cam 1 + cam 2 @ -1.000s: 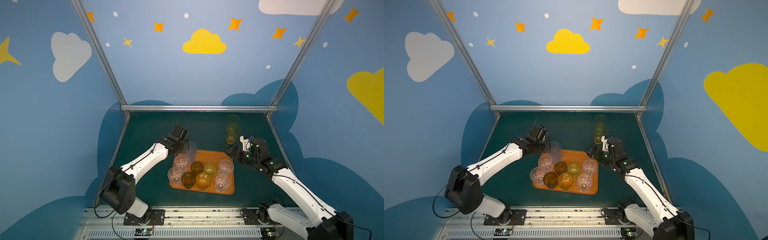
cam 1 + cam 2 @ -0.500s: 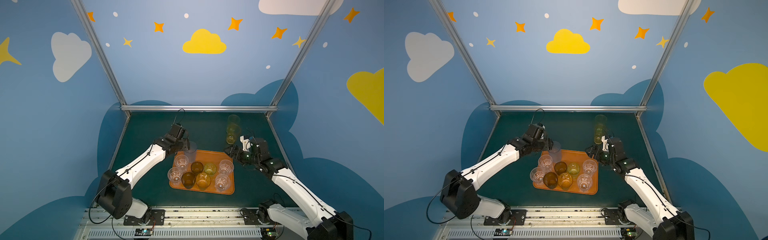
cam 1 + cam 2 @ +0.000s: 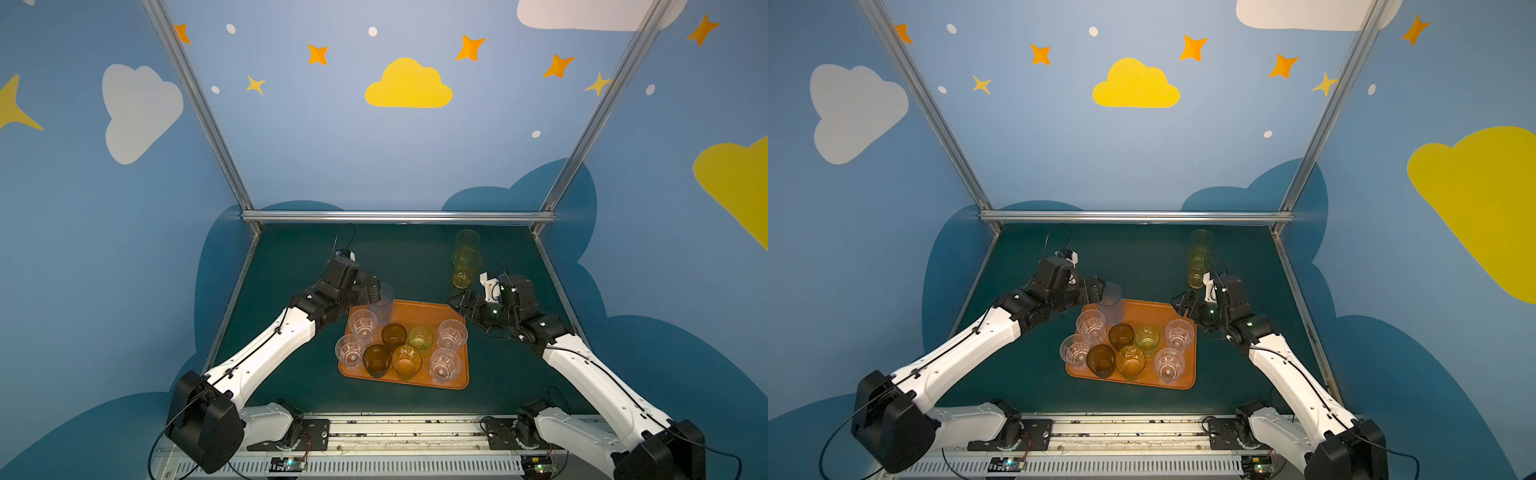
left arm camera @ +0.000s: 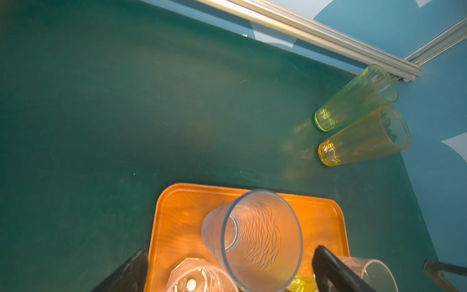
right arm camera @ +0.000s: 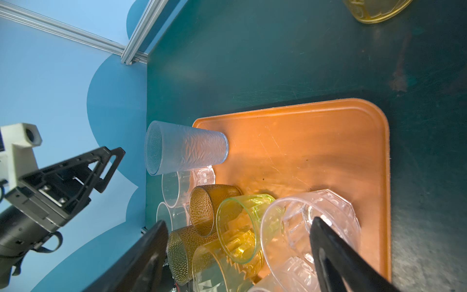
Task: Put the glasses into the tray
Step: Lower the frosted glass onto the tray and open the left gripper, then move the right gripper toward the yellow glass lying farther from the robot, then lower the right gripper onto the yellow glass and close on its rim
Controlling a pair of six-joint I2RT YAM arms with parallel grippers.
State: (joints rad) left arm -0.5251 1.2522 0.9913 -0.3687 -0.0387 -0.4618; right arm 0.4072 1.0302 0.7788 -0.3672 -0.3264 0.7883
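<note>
A yellow glass (image 5: 376,10) is cut off by the right wrist view's edge, a clear faceted glass (image 4: 199,278) by the left's. In a top view, the frosted glass (image 3: 382,301) is partly hidden behind a short clear glass (image 3: 363,326).

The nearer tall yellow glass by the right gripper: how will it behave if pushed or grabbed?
The nearer tall yellow glass stands on a narrow base, so a high push would probably tip it. Its walls look smooth and tapered, so it may slip; grip mid-height. The other yellow glass stands close behind, so a nudge could topple both.
</note>
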